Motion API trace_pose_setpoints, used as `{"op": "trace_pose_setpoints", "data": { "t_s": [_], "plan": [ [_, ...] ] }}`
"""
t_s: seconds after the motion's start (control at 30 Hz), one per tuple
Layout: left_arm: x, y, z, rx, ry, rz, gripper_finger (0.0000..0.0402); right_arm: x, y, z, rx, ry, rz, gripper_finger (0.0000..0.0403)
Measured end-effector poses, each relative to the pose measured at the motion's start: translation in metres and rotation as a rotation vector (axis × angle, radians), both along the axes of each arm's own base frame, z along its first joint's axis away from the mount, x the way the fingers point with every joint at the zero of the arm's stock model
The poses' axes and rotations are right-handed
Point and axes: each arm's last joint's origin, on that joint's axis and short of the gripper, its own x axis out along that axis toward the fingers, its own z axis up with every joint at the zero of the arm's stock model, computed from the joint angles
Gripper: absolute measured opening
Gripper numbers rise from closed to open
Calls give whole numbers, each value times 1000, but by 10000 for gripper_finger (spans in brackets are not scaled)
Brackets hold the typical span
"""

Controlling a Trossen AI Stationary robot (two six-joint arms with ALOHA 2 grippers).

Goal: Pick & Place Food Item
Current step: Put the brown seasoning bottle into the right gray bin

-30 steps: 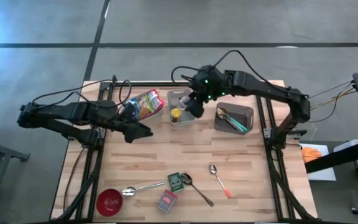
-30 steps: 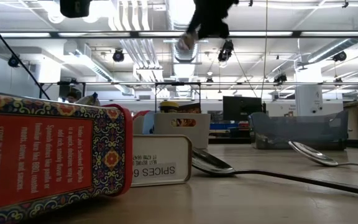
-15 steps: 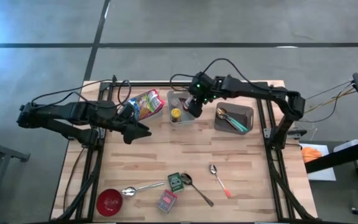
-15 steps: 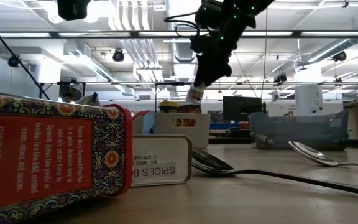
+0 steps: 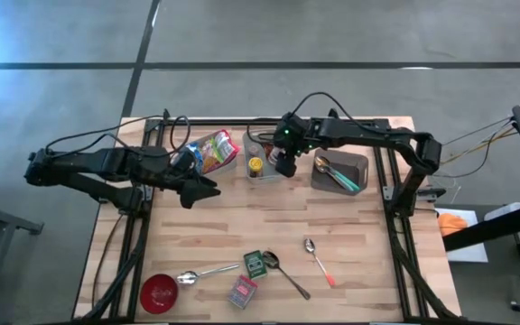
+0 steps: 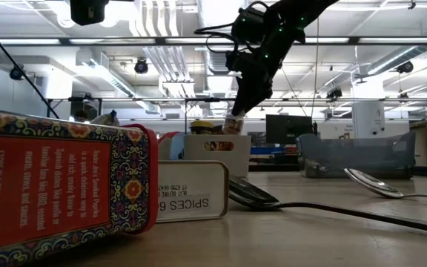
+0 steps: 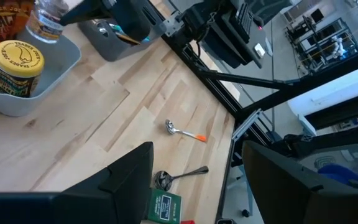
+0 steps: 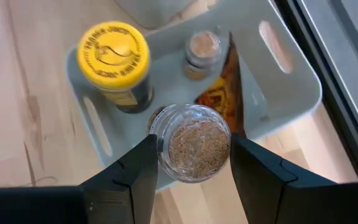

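Glass spice jar [image 8: 193,141] in right claw [image 8: 190,163], label hidden, above grey bin [image 8: 291,81]

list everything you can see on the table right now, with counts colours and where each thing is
spice jar: 1, clear with brown contents, held above the grey bin
grey bin: 1, far centre; holds yellow-lidded jar, small jar, orange packet
dark grey bin: 1, far right, holds utensils
snack bag: 1, multicoloured, left of grey bin
spoons: 3, silver, near centre
green tin: 1
red tin: 1
red bowl: 1, near left
right gripper: gripping spice jar
left gripper: open, left of centre
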Motion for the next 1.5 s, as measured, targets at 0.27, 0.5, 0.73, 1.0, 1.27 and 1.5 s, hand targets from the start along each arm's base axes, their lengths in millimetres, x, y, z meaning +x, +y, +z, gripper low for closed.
{"op": "trace_pose_setpoints", "data": {
  "t_s": [0.27,0.5,0.73,1.0,1.27,1.5],
  "plan": [
    [0,0,0,-3,0,2,248,8,7,-14,-1,43,53,172],
    [0,0,0,-3,0,2,248,17,12,-31,-9,87,107,172],
    [0,0,-1,-3,3,2,248,22,11,-43,-22,125,130,172],
    [0,0,-5,-2,20,2,248,26,11,-55,-15,157,144,172],
    [1,0,-7,-3,28,4,248,31,11,-64,-5,179,145,172],
    [1,0,-6,-4,25,4,248,31,13,-65,3,193,165,173]
  ]
}}
